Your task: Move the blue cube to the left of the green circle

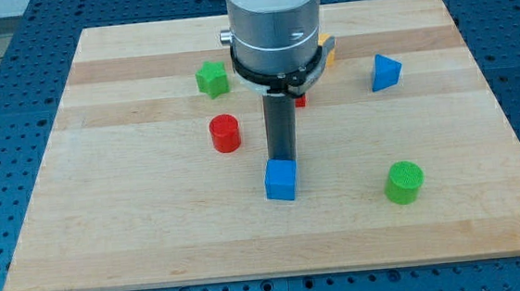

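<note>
While it sits near the board's middle, toward the view's bottom, these lines give the layout.
Blue cube (pixel 280 179): on the wooden board (pixel 136 230), well apart from the green cylinder and on its view-left side.
My tip (pixel 282 159): at the cube's top edge, touching it or just behind it; I cannot tell which. It is a bare rod end with no jaws, so it grips nothing.
Green cylinder (pixel 404 181): the task's green circle, upright, toward the view's lower right.
Red cylinder (pixel 226 133): to the view's upper left of the cube, near the rod.
Green block (pixel 212 79): star-like shape, above the red cylinder.
Blue triangular block (pixel 384 71): toward the view's upper right.
Red block (pixel 300 100): mostly hidden behind the arm; shape unclear.
Yellow block (pixel 328 48): only a sliver shows beside the arm's housing.
</note>
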Action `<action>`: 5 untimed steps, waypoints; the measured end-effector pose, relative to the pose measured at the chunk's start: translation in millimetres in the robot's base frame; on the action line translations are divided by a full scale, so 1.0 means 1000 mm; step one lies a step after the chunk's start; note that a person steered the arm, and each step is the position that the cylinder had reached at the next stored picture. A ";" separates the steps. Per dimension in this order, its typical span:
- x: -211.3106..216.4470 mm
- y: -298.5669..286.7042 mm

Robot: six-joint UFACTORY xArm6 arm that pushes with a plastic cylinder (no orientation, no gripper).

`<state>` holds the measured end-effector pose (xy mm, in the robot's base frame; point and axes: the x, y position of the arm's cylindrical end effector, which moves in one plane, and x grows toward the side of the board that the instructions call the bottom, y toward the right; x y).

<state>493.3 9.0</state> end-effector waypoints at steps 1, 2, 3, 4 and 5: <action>0.000 -0.010; 0.008 -0.012; 0.008 -0.017; 0.008 -0.038; 0.012 -0.053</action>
<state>505.6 -44.2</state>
